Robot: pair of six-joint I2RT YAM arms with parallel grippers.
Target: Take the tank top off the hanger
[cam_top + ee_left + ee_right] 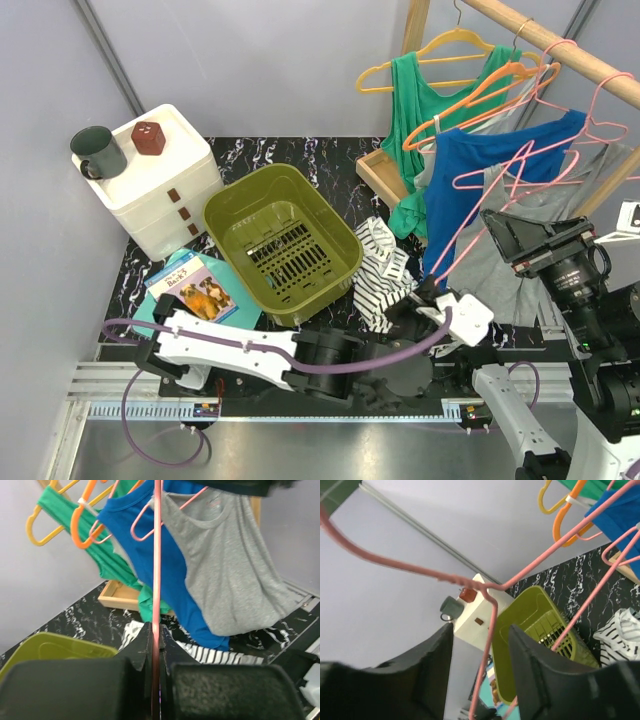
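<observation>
A: Where to grip the black-and-white striped tank top (pixel 385 262)?
B: Heaped on the black marbled worktop (pixel 262 152), just beside the olive plastic basket (pixel 222 215). Soft, light, limp; best pinched at a strap or fold.
A: Pointing anywhere?
B: Crumpled, so no clear long axis. Seemingly clear of the thin pink wire hanger (pixel 157 555).
A: Claws?
B: Left claw (pixel 156 630) clamped shut on that wire; right claw (pixel 481 630) parted around it, not pinching.

On the right, a green top (pixel 412 120), a blue top (pixel 465 175) and a grey top (pixel 500 262) hang from a wooden rail (pixel 560 45). A pink hanger (pixel 482 207) slants down toward a striped cloth (pixel 385 268) beside an olive basket (pixel 310 298).
</observation>
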